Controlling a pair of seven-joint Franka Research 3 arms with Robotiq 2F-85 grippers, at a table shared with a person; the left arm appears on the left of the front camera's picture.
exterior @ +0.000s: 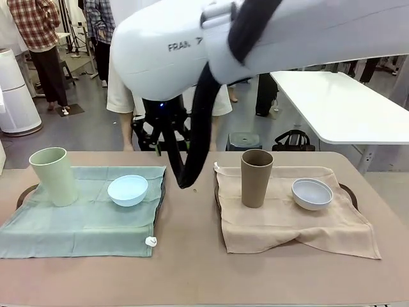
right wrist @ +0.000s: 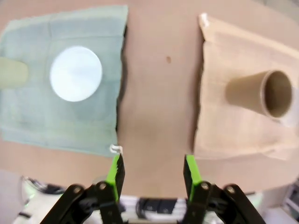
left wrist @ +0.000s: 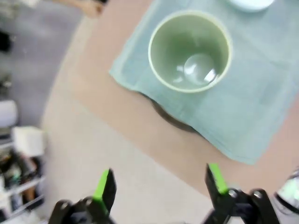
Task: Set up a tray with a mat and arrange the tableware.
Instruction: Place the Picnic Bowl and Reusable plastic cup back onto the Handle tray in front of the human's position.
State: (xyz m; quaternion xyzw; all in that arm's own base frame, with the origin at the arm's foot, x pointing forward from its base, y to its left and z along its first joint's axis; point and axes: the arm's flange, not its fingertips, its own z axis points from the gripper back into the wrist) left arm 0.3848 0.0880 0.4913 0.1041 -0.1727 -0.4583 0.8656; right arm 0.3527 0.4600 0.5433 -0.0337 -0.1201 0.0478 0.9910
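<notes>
Front view, from the desk's left edge: my mint green tumbler [exterior: 55,176] stands upright at the far left corner of the green mat [exterior: 83,220], which covers a dark tray [exterior: 24,192] whose rim peeks out at the left. The light blue bowl [exterior: 128,190] sits right way up just beside it, toward the desk's middle. Both are empty. Past a bare strip of desk [exterior: 192,256] lies the beige mat [exterior: 287,217] over a second tray [exterior: 348,190]. On it the brown tumbler [exterior: 256,178] stands upright, with the pale bluish-white bowl [exterior: 312,194] near it toward the right edge, also empty.

My left claw [left wrist: 159,184] hangs wide open with nothing in it, off the desk's left edge. The mint tumbler's mouth lies ahead of its fingertips and well apart, long axis vertical, so this arm is the nearer one to that cup.

My right claw [right wrist: 152,170] is open too and holds nothing, high above the bare strip near the desk's near edge, between the two mats. The brown tumbler lies ahead toward the right.

Both settings look complete to me.
</notes>
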